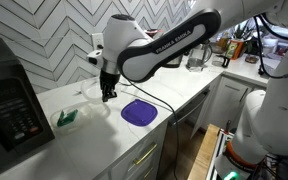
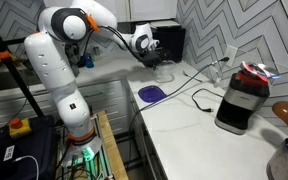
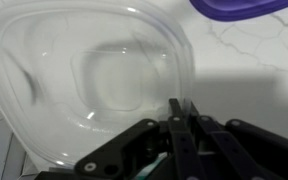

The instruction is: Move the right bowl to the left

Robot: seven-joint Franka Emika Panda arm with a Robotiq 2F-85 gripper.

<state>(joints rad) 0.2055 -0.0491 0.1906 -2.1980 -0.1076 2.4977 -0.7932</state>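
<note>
The right bowl (image 3: pixel 94 75), clear and shallow, is held up above the white desk (image 1: pixel 94 130) directly under the arm's wrist, on the far side near the tiled wall. In both exterior views it all but vanishes against the surface. The fingers (image 3: pixel 173 112) stand narrow, drawn together over the bowl's right-hand rim in the wrist view. They look to be pinching that thin wall, though I can't tell how firm the hold is.

That's where I'd worry. A grip on one edge of a light, slick bowl leaves all its weight hanging off one side. Carried quickly, it may swivel in the pinch or slip out and clatter down. Carried too low, its far edge could catch on the desk and flex the wall out from between the fingers.

The purple lid (image 1: pixel 139 112) lies just beside it, to the near right, and apart from it. A swing the wrong way would shove it toward the desk's near edge. To the left, the small green object (image 1: pixel 67 117) and the black appliance (image 1: pixel 9 110) crowd the landing area, so a long carry could bump either one.
</note>
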